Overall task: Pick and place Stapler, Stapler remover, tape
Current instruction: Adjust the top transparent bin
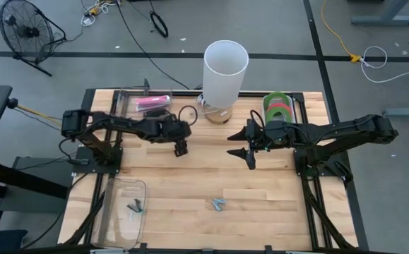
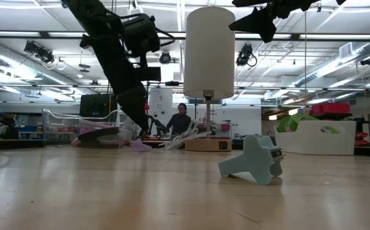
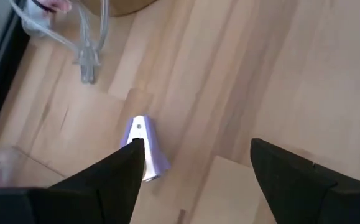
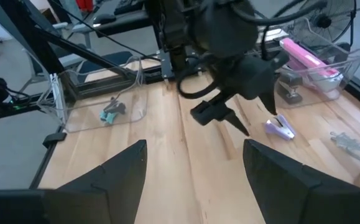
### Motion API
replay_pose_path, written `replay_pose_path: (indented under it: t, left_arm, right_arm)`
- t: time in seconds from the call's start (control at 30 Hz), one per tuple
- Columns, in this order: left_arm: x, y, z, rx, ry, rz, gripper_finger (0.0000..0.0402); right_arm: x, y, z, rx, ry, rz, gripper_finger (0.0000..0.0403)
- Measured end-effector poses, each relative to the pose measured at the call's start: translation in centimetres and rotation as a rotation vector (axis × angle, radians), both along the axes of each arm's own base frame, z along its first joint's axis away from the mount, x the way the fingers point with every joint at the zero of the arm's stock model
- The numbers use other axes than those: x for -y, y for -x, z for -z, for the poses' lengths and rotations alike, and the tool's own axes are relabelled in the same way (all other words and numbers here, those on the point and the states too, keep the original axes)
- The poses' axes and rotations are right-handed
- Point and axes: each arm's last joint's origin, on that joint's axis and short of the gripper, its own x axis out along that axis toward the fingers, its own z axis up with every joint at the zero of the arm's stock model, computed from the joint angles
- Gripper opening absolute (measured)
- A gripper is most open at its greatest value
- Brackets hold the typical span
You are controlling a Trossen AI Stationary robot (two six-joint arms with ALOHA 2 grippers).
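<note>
A lavender stapler remover (image 3: 145, 149) lies on the wooden table, just under and beside my left gripper (image 3: 195, 144), which is open, empty and above the table's middle (image 1: 181, 148). My right gripper (image 1: 244, 156) is open and empty, raised high over the table's right half (image 2: 261, 22). A teal stapler remover (image 1: 219, 204) lies on the table near the front. Another remover (image 1: 135, 207) lies in a clear tray (image 1: 112, 215). A pink stapler (image 1: 151, 103) lies in a clear box at the far left. The green and red tape rings (image 1: 278, 107) sit at the far right.
A tall white lamp (image 1: 225, 70) on a wooden base stands at the table's far middle, with a cable (image 3: 86, 59) lying beside it. The room shows beyond the table, and a person (image 2: 181, 121) sits far behind it.
</note>
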Motion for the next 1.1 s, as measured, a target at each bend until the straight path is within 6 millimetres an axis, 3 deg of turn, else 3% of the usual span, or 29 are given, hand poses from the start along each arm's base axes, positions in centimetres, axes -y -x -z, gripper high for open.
replay_pose_path:
  t: [0.3,0.53,0.8,1.1]
  left_arm:
    - [-4.3,0.9,0.1,0.016,0.081,0.01,0.0291]
    - [-6.5,0.9,1.4,0.018,0.117,-0.018,0.0291]
    - [-7.1,0.3,1.9,0.055,0.099,0.002,0.0291]
    - [-4.7,-1.9,0.0,0.021,-0.016,0.07,0.0291]
  right_arm:
    - [0.0,0.0,-0.1,0.013,0.009,-0.005,0.0263]
    - [0.0,0.0,-0.1,0.014,0.012,-0.01,0.0263]
    - [0.0,0.0,-0.1,0.014,0.012,-0.014,0.0263]
    - [0.0,0.0,-0.1,0.015,0.011,-0.014,0.0263]
